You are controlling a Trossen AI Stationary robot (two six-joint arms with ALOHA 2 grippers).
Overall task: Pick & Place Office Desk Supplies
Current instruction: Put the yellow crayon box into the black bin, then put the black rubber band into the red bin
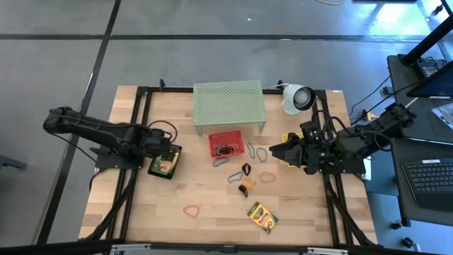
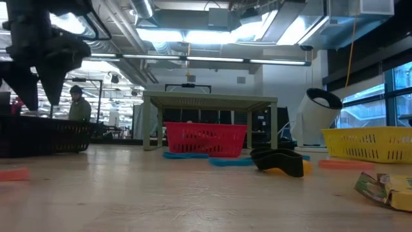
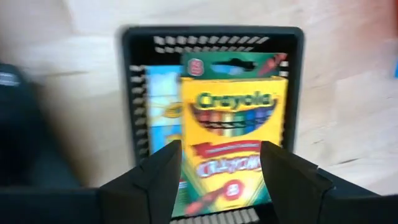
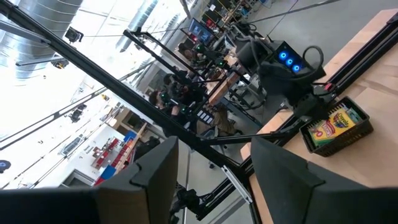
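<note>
Left wrist view — crayon box (image 3: 235, 134) seemingly lengthwise in black basket (image 3: 134, 74).

A pale wooden plank table top (image 1: 212, 212) in a black metal frame (image 1: 138, 95) stands on a grey concrete floor (image 1: 56, 42). At the table's far edge sits a pale green perforated metal stand (image 1: 228, 105) on four legs, and just beside it, toward the right corner, a white round lamp-like device (image 1: 296, 98) with a dark face. In front of the stand rests a small red plastic mesh basket (image 1: 227, 142); a small black mesh basket (image 1: 164, 165) sits near the left side, and a yellow mesh basket (image 2: 367, 142) at the right. Beyond the table, a person in dark clothes (image 2: 78, 106) stands in the workshop under long ceiling lights (image 2: 212, 35)
</note>
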